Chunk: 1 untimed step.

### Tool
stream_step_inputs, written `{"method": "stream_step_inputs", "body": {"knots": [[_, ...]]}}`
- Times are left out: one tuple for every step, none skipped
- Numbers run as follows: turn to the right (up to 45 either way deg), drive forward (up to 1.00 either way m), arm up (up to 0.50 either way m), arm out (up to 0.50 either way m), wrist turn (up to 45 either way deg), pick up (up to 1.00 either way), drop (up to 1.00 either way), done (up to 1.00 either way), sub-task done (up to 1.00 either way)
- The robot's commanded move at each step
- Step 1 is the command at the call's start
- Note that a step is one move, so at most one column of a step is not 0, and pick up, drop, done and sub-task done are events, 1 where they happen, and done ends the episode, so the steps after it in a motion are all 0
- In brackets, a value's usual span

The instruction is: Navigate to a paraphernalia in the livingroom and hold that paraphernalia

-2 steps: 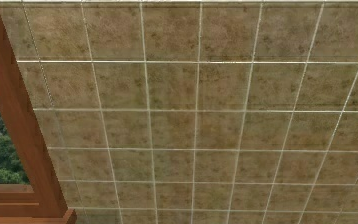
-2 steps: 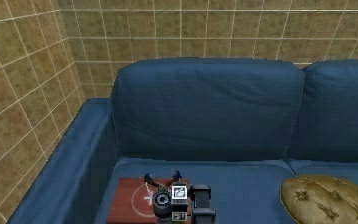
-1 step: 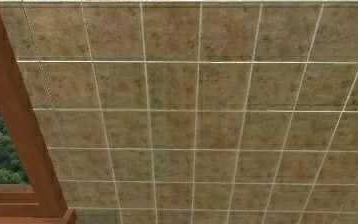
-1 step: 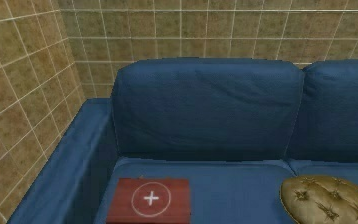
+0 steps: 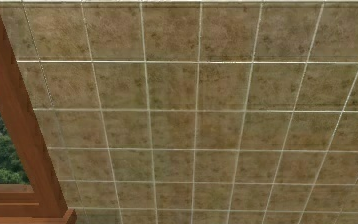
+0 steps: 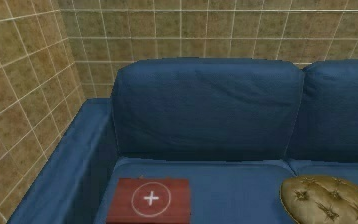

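What the jaws are doing cannot be told from these views. A flat red square object marked with a white circle and cross [image 6: 150, 200] lies face-up on the seat of a blue leather sofa [image 6: 202, 105], near its padded armrest [image 6: 72, 165]. It is probably the paraphernalia, though its shape is too plain to be sure. Because it lies flat on soft padding, it likely calls for a lift from above. A gold tufted round cushion [image 6: 327, 200] rests farther along the seat, well apart from it. A tan tiled wall [image 6: 37, 60] backs the sofa. Ahead, the same tiling meets a brown wooden window frame [image 5: 12, 110], so the base seems drawn up alongside the sofa for the reach.
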Motion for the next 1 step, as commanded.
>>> {"method": "stream_step_inputs", "body": {"knots": [[0.0,0.0,0.1,0.0,0.0,0.0,0.0,0.0,0.0]]}}
